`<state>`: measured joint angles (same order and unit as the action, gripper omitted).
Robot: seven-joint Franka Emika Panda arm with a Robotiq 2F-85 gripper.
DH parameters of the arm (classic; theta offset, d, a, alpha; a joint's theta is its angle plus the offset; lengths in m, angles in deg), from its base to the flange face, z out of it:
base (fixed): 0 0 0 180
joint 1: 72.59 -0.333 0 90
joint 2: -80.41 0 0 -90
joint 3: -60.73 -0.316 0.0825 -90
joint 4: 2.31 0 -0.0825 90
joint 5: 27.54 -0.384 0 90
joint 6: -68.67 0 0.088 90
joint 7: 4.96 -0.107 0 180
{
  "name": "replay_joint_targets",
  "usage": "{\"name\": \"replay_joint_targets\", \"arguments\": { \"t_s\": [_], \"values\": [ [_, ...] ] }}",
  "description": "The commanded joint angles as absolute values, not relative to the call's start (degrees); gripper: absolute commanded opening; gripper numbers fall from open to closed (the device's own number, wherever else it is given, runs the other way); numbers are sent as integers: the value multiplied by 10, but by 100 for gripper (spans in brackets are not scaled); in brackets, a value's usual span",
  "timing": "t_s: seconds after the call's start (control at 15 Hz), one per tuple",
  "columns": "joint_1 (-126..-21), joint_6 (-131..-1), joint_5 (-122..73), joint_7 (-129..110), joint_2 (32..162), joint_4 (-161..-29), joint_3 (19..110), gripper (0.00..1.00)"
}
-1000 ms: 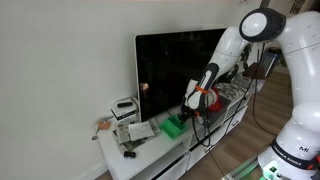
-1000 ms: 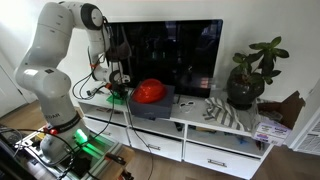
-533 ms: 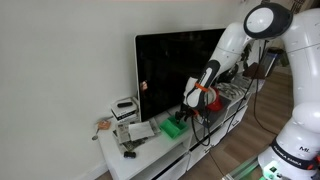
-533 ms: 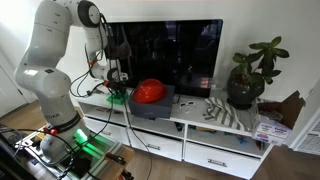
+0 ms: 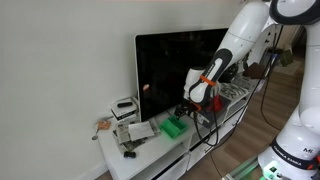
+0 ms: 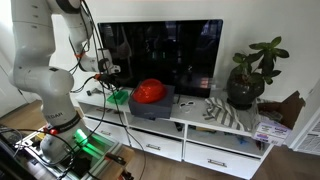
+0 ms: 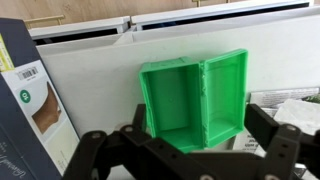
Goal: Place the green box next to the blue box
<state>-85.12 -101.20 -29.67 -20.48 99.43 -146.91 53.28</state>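
The green box [image 7: 195,95] lies on the white TV stand [image 7: 100,90]. It is a box with its hinged lid folded open and is also seen as a small green box [image 5: 174,127] [image 6: 118,97] in both exterior views. Beside it stands the blue box [image 7: 25,110] [image 6: 152,108], dark, with a label; a narrow strip of white stand shows between them. My gripper [image 7: 197,115] [image 5: 189,107] [image 6: 109,80] hangs open just above the green box. Its fingers [image 7: 262,125] stand clear on either side and hold nothing.
A black TV [image 6: 165,55] stands behind the boxes. A red rounded object [image 6: 150,91] rests on the blue box. A small white-and-grey box [image 5: 125,107] and papers [image 7: 295,110] lie on the green box's other side. A potted plant [image 6: 250,70] stands far along the stand.
The jaws have gone from shut on the green box to wide open, leaving it on the stand. The arm has lifted a little.
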Motion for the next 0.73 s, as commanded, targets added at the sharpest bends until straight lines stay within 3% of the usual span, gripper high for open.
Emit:
{"name": "replay_joint_targets", "arguments": {
  "t_s": [0.0, 0.4, 0.47, 0.67],
  "values": [
    [-893, -963, -291, -254, 869, -1536, 563, 100],
    [-872, -923, -319, -299, 717, -1586, 521, 100],
    [-863, -934, -309, -279, 781, -1551, 520, 100],
    [-861, -929, -315, -289, 735, -1572, 509, 100]
  ]
}}
